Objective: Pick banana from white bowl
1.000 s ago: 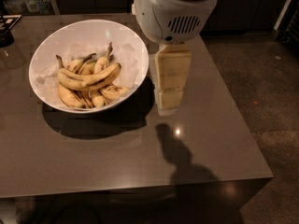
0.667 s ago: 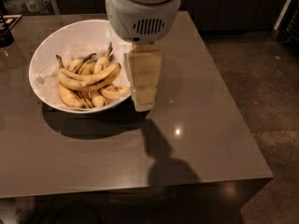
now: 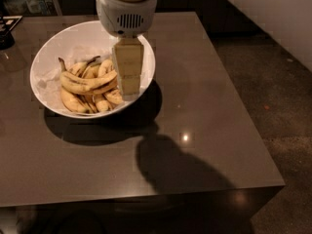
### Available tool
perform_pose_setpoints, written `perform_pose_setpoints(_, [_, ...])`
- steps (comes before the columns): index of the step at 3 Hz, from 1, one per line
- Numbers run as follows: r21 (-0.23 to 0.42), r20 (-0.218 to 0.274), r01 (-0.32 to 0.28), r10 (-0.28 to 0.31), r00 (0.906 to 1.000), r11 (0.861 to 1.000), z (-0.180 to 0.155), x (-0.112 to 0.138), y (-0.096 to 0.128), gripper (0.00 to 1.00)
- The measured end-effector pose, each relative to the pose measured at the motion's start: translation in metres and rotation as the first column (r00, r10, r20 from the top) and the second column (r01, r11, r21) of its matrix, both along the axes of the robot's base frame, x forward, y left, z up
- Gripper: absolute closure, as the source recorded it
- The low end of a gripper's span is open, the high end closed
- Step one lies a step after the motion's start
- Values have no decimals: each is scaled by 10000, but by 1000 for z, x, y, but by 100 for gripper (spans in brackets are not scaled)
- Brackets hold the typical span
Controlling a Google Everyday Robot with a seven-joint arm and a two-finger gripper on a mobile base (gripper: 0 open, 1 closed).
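- No readable text, label, brand, number or sign anywhere.
- Cream two-finger gripper (image 3: 130,86), hanging over right side of large glossy white bowl (image 3: 48,57), just beside long curved yellow banana (image 3: 85,84): unmarked.
- White rounded arm housing (image 3: 126,13) above gripper: vent slots only, nothing legible.
- Bowl and banana: plain, nothing to read.
- Grey-brown table top (image 3: 204,106): light glints only.
- Dark object (image 3: 7,30) at top-left edge: pale patterned patch, illegible.
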State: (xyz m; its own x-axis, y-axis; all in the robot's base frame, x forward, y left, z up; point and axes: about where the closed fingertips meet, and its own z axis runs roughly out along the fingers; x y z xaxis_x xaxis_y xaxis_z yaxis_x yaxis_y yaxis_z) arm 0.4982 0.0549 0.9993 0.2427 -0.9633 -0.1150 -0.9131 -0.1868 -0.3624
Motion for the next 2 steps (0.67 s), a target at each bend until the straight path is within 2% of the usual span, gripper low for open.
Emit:
perform_pose_setpoints(1, [133,182,53,-55,9998,9999,0,1,1,0])
perform_pose_setpoints(2, [38,297,-256,254,9992,9997,-1,12,21,0])
